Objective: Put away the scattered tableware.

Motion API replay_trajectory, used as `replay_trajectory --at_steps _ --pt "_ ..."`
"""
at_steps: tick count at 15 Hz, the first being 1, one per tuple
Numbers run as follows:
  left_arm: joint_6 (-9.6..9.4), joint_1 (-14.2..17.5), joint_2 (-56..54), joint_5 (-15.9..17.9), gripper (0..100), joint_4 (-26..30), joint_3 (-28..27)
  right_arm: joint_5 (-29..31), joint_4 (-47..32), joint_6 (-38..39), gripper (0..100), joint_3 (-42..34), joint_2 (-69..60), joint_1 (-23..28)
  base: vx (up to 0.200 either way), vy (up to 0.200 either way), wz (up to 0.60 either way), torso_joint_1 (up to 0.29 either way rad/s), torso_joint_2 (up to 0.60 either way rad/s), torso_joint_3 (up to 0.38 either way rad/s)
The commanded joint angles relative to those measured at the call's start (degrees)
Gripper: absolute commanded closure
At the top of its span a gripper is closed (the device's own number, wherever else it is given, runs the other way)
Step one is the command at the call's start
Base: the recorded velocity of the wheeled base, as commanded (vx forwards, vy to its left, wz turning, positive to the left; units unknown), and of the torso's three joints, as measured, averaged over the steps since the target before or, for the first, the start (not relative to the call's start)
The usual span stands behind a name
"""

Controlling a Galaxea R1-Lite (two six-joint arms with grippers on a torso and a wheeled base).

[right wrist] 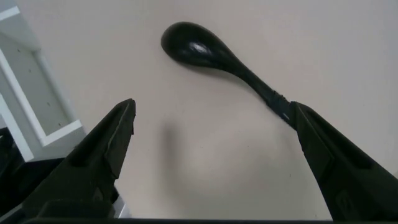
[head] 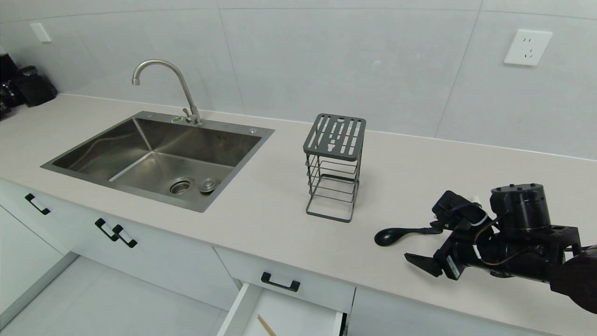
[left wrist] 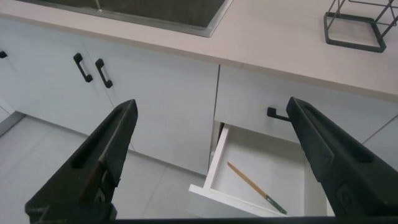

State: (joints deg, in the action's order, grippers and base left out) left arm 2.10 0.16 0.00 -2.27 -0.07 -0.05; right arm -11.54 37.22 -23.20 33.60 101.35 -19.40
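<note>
The left pincer (left wrist: 211, 102) is held wide open, empty, above the open drawer (left wrist: 213, 163); a chopstick (left wrist: 249, 185) is seen inside. The right pincer (head: 426, 238) is spread wide, nothing gripped. The spoon (head: 396, 234) is laid on the counter (head: 280, 224), handle end by one finger, bowl beyond the tips.

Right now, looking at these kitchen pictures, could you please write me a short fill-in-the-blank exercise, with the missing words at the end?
1. The black spoon lies on the pale ____.
2. The right tool, beside the spoon's handle, is ____, not shut.
3. A thin wooden stick lies inside the pulled-out ____.
4. The faucet rises at the back of the steel ____.

Missing words: counter; open; drawer; sink.
</note>
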Motion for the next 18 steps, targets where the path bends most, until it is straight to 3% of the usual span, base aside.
replay_trajectory --at_steps 1,18 --pt "0.01 0.02 0.0 -0.02 0 -0.01 -0.04 -0.67 1.01 0.0 0 1.47 4.73 0.06 0.0 0.0 0.0 0.0 0.0 0.0" --pt "0.01 0.02 0.0 -0.02 0 -0.01 -0.04 2.23 4.53 0.0 0 7.01 13.17 0.5 0.0 0.0 0.0 0.0 0.0 0.0"
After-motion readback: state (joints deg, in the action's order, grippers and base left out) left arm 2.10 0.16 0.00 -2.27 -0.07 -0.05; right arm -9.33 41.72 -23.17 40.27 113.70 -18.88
